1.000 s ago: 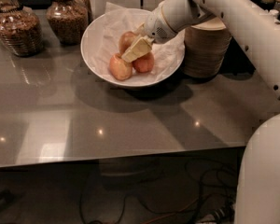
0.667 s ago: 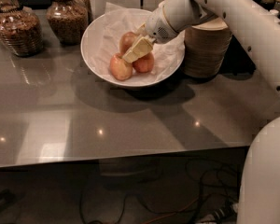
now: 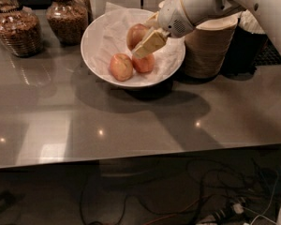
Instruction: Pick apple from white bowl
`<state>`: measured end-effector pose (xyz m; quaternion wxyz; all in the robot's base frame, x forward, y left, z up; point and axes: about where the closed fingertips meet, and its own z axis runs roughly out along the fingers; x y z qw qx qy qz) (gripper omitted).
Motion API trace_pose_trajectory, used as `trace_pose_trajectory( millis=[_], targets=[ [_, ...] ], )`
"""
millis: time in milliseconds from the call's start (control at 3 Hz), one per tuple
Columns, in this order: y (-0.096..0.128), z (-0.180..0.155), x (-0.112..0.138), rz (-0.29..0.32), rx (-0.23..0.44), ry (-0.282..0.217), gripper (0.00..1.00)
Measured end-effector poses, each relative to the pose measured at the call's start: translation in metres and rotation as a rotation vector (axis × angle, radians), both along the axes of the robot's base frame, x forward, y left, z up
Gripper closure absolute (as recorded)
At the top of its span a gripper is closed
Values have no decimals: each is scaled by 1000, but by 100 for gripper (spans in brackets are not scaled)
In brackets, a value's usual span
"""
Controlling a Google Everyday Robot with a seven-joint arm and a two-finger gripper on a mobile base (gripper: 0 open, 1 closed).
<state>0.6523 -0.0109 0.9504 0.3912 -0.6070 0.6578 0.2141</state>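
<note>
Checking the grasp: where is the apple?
In camera view the apple lies upper middle, in the white bowl behind two smaller apples, the pincer closed around it.

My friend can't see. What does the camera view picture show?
A white robot arm holds its tan gripper in a wide, paper-lined white bowl, gripping a big dull-red apple. Two smaller pink-orange apples lie there too, and glass jars stand on the grey table.

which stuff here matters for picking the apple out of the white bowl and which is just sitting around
For the job: the apple at the back of the white bowl; the claw, low over the bowl, holding that apple.
Just lying about: two smaller apples in the same bowl; glass jars; stacked paper bowls; cables under the table.
</note>
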Motion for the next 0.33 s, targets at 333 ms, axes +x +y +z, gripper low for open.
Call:
trace_pose_trajectory(
  millis=[333],
  targets=[
    [-35,-4,-37,13,-15,4,100]
  ],
)
